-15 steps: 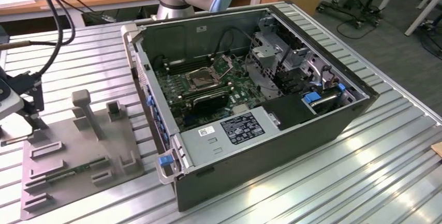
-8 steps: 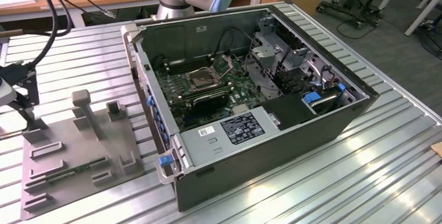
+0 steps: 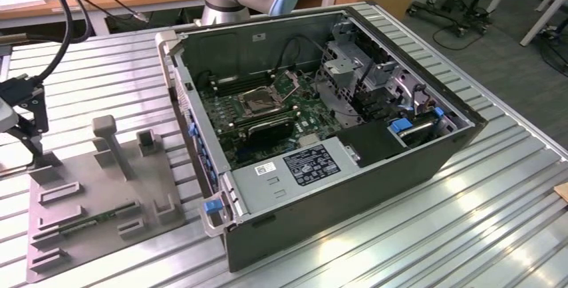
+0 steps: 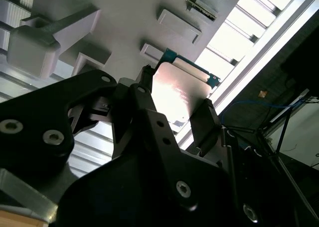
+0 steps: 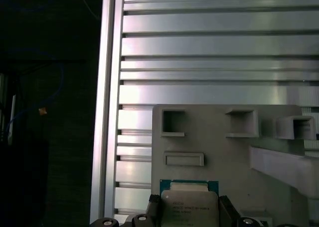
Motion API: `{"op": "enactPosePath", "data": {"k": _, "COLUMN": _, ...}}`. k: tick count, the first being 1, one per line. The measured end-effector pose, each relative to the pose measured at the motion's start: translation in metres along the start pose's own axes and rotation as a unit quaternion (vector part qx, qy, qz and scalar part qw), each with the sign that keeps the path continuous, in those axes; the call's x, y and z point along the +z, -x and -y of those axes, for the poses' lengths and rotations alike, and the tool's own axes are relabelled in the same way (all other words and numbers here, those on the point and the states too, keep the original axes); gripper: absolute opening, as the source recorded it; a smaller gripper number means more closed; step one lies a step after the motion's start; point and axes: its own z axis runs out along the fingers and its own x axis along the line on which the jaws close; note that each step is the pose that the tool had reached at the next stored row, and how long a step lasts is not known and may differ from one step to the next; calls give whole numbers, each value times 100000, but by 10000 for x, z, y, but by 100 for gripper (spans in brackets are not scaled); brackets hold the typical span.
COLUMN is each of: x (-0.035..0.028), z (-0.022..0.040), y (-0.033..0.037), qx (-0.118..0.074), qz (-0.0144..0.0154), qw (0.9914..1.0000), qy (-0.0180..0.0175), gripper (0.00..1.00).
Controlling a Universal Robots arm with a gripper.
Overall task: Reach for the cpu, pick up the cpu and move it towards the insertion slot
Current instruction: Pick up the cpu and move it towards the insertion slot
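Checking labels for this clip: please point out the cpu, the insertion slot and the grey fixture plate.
the cpu point(image 5: 189, 209), first wrist view, on its silver lid.
the insertion slot point(image 3: 258, 100), exterior view, on its dark centre.
the grey fixture plate point(image 3: 93, 191), exterior view, on a bare stretch of its top.

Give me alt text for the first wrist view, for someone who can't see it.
A silver-topped cpu on a green board is held between the black end effector's fingers, in front of a grey fixture plate. Raised rectangular holders stand on the plate; a ribbed metal table stretches beyond.
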Motion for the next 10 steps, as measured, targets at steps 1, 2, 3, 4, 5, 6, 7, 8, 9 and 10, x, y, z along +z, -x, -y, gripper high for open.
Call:
{"op": "enactPosePath", "data": {"k": 1, "x": -1, "z": 0, "y": 0, "qx": 0, "qz": -8, "qw": 100000, "qy": -7, "gripper": 54}}
{"op": "enactPosePath", "data": {"k": 2, "x": -2, "z": 0, "y": 0, "qx": 0, "qz": -10, "qw": 100000, "qy": -8, "gripper": 54}}
{"op": "enactPosePath", "data": {"k": 3, "x": -2, "z": 0, "y": 0, "qx": 3, "qz": -11, "qw": 100000, "qy": -9, "gripper": 54}}
{"op": "enactPosePath", "data": {"k": 4, "x": -2, "z": 0, "y": 0, "qx": 2, "qz": -8, "qw": 100000, "qy": -6, "gripper": 54}}
{"op": "enactPosePath", "data": {"k": 5, "x": -2, "z": 0, "y": 0, "qx": 2, "qz": -10, "qw": 100000, "qy": -7, "gripper": 54}}
{"op": "enactPosePath", "data": {"k": 6, "x": -3, "z": 0, "y": 0, "qx": 0, "qz": -10, "qw": 100000, "qy": -7, "gripper": 54}}
{"op": "enactPosePath", "data": {"k": 7, "x": -10, "z": 0, "y": 0, "qx": 2, "qz": -29, "qw": 100000, "qy": -22, "gripper": 54}}
{"op": "enactPosePath", "data": {"k": 8, "x": -21, "z": -2, "y": 0, "qx": 4, "qz": -34, "qw": 100000, "qy": -26, "gripper": 54}}
{"op": "enactPosePath", "data": {"k": 9, "x": -35, "z": -3, "y": 0, "qx": 3, "qz": -15, "qw": 100000, "qy": -12, "gripper": 54}}
{"op": "enactPosePath", "data": {"k": 10, "x": -54, "z": -4, "y": -1, "qx": 4, "qz": -14, "qw": 100000, "qy": -12, "gripper": 54}}
